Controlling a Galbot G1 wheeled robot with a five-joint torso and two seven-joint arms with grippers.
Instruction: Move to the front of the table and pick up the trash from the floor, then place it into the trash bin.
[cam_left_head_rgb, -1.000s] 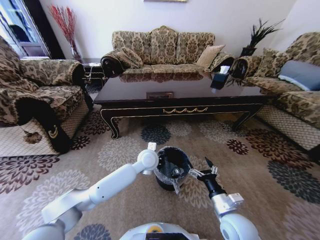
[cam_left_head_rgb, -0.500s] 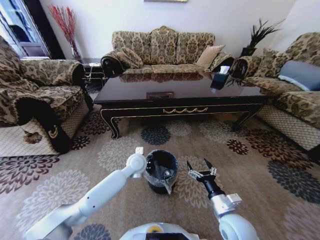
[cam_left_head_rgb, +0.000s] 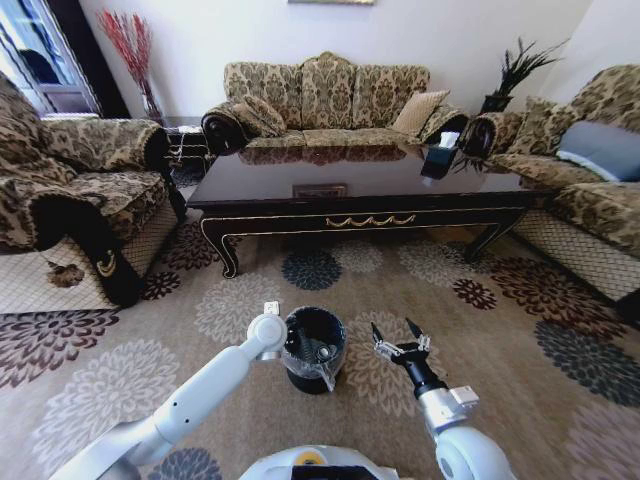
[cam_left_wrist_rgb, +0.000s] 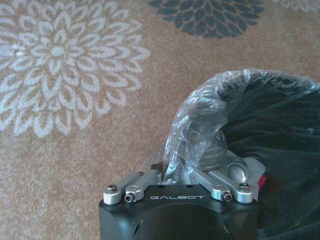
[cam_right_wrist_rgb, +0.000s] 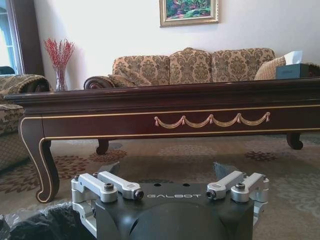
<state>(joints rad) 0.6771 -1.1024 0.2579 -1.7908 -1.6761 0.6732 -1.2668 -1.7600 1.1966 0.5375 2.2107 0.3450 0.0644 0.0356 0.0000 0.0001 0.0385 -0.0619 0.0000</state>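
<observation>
A: What takes up most of the head view?

B: The floor (cam_left_head_rgb: 520, 330), beige carpet with round flower medallions, and across it at twelve o'clock the table (cam_left_head_rgb: 360, 195), dark and glossy with gold trim, sofas behind and to both sides.

A: And the trash bin?

B: The trash bin (cam_left_head_rgb: 312, 350) stands on the carpet near six o'clock, well this side of the table. It is black, with a clear liner bunched over the rim.

A: Where are the arms?

B: The left arm reaches up from seven o'clock, and the left gripper (cam_left_wrist_rgb: 200, 165) sits at the bin's rim on its nine o'clock side. In the left wrist view the liner (cam_left_wrist_rgb: 200, 120) bunches at its fingers, and the jaws stand only slightly open. The right gripper (cam_left_head_rgb: 397, 340) hovers just beside the bin at its three o'clock, jaws spread wide and holding nothing; its wrist view looks level at the table's front edge.

A: The trash?

B: Pale pieces of trash (cam_left_head_rgb: 322, 352) lie inside the bin. Past the left fingers a small red bit (cam_left_wrist_rgb: 261, 180) shows against the black inner wall.
</observation>
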